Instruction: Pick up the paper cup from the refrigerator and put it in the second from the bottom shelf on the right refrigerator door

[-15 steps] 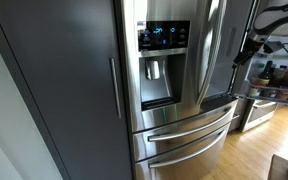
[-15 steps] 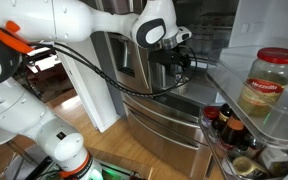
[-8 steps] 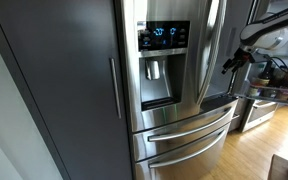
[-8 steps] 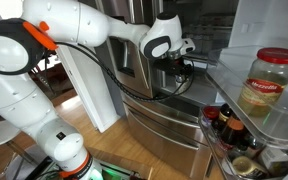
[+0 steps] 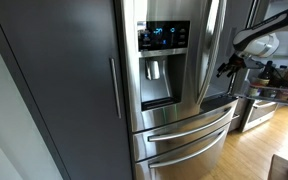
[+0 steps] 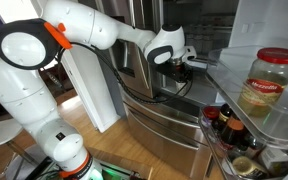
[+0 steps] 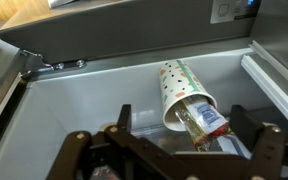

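In the wrist view the paper cup [image 7: 174,85], white with small coloured marks, lies on its side on a pale fridge shelf [image 7: 84,100]. Its rim faces me and sauce packets [image 7: 202,122] poke out of it. My gripper [image 7: 184,125] is open, one dark finger on each side of the cup's mouth, not touching it. In both exterior views my gripper [image 5: 224,68] [image 6: 179,77] reaches into the open refrigerator [image 5: 174,110]. The right refrigerator door [image 6: 274,130] stands open with its shelves showing.
A large jar with a red lid [image 6: 266,85] stands on an upper door shelf. Several dark bottles [image 6: 229,128] fill a lower door shelf. The shelf's raised back edge [image 7: 134,55] lies behind the cup. A dark grey cabinet [image 5: 54,90] stands beside the fridge.
My arm has reached further into the fridge opening, and the gripper has moved in over the shelf. The cup's earlier position is not shown.
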### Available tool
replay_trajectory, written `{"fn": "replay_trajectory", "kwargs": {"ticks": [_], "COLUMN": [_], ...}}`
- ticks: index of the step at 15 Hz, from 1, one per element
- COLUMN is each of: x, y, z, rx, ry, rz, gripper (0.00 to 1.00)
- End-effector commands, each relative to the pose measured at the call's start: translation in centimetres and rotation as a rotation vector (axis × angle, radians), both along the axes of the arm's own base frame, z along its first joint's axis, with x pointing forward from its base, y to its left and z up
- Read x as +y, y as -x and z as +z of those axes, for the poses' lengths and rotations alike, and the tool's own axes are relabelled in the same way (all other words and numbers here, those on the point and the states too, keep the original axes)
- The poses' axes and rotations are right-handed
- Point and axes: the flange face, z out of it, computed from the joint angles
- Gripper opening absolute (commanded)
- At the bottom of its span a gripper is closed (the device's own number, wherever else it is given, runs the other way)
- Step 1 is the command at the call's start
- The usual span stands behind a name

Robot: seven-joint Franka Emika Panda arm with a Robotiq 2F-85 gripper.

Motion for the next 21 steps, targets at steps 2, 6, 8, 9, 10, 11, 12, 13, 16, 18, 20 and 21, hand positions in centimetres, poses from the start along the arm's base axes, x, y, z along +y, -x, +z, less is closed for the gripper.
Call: {"fn": "replay_trajectory", "kwargs": {"ticks": [2,6,8,9,10,11,12,13,16,18,20,21], "x": [0.0,-1.7,-2.7,-3.0,-3.0,-3.0,-2.9,-2.7,-2.1,-2.2,-2.2,-2.2], "y": [0.0,-1.1,-1.5,-1.7,-2.0,-2.2,-2.4,-2.8,-3.7,-4.2,-4.6,-4.8], "z": [0.1,-2.8,-4.0,-4.5,-5.1,-5.6,-6.0,-6.1,-6.2,-6.4,-7.0,-7.2], "rx": [-0.001,0.012,0.008,-0.002,0.003,-0.001,-0.002,-0.01,-0.042,-0.055,-0.057,-0.06], "ry": [0.0,0.115,0.125,0.139,0.108,0.1,0.073,0.054,0.025,0.023,0.019,0.021], "rz": [-0.002,-0.072,-0.111,-0.125,-0.13,-0.139,-0.137,-0.137,-0.137,-0.144,-0.155,-0.156], "gripper": [1.0,1.0,1.0,1.0,1.0,1.0,1.0,1.0,1.0,1.0,1.0,1.0]}}
